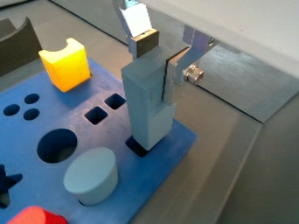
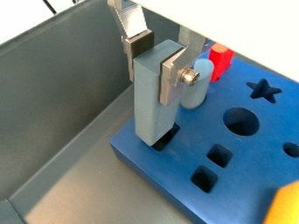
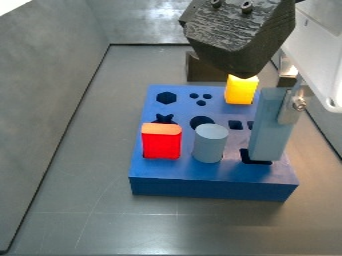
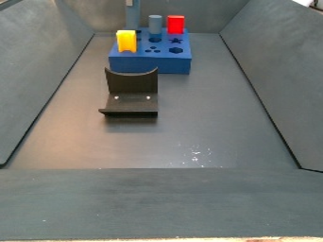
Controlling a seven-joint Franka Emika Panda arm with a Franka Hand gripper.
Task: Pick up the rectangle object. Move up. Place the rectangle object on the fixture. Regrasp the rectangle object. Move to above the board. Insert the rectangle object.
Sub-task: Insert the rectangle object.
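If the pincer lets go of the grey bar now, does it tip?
It may: the rectangle object is held upright with its foot just above a slot of the board. It looks rigid. The pincer holds its top; matte faces likely grip well.

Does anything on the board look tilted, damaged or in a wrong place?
Nothing stands out. The bar is held upright just above a hole at the board's corner, the gripper on its top; the other pieces stand upright.
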